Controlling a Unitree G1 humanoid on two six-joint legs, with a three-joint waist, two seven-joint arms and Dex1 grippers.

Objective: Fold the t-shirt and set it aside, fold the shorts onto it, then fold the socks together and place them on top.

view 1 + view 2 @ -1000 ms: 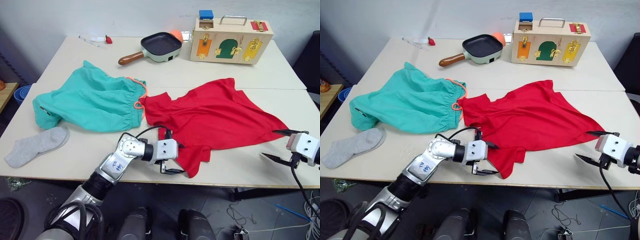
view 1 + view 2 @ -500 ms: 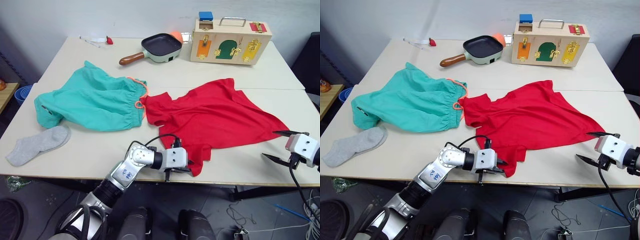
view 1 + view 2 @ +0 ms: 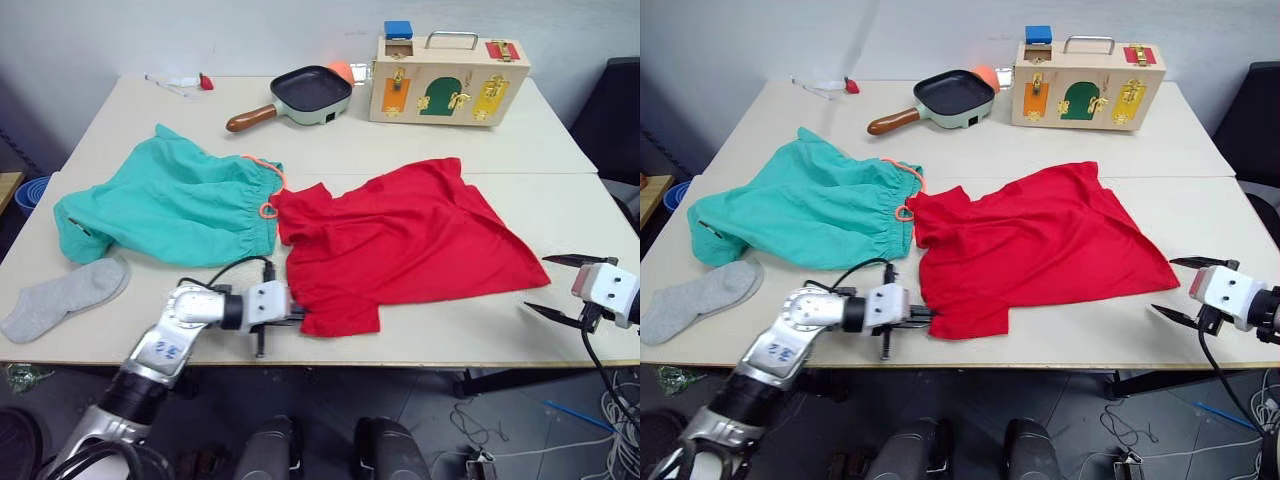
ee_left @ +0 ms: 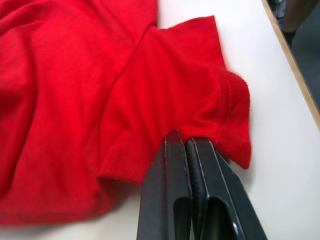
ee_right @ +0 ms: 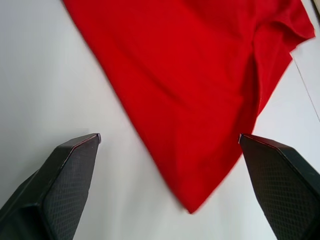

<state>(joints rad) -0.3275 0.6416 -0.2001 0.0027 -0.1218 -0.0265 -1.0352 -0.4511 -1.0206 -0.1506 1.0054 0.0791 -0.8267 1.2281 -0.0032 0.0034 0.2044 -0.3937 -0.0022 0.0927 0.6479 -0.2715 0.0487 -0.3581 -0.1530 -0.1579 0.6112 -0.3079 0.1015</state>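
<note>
One red t-shirt (image 3: 400, 240) lies spread across the middle of the table (image 3: 560, 170), one pair of teal shorts (image 3: 170, 205) lies just beside it on the robot's left with its waistband at the shirt's collar, and one pair of grey socks (image 3: 62, 298) rests near the table's front left edge. Toward the far edge sit one frying pan (image 3: 300, 95) and one wooden latch box (image 3: 447, 78). The left gripper (image 4: 186, 145), forearm stretched low along the front edge, is clamped tight on the t-shirt's near sleeve. The right gripper (image 3: 560, 285) hovers past the shirt's right hem corner, fingers spread wide, holding nothing.
</note>
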